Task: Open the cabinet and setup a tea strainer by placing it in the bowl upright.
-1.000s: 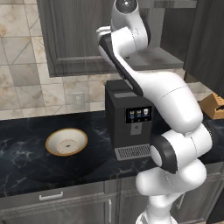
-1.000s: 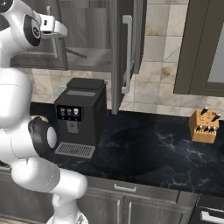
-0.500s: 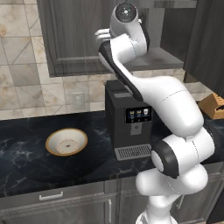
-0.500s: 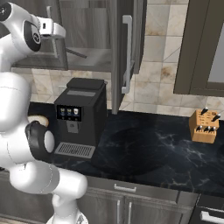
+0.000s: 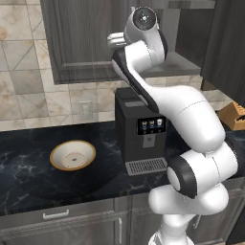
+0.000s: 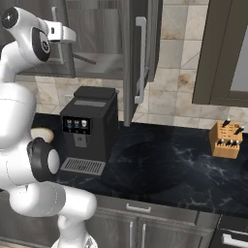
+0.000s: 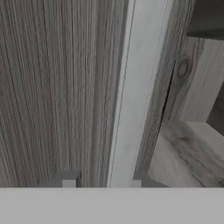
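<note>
Cabinet [image 7: 57, 87] door straight ahead of gripper [image 7: 101, 183]: rigid hinged panel, likely swings easily; best hold is handle [image 7: 131, 92], slim stiff bar, maybe slick. Fingertips [image 7: 68, 180] flank bar's base, jaws narrowed around it; firm clamp not clear. Other door [image 6: 140, 58] stands open beside hand. Strainer location cannot tell. Bowl [image 5: 72, 155] far below hand on counter [image 5: 28, 177], holds nothing.

Bowl [image 6: 42, 134] in plain view beside arm.

A kitchen: dark marble counter [image 6: 184, 169], coffee machine [image 6: 89, 128], knife block [image 6: 227, 139], tiled backsplash [image 5: 26, 91].
</note>
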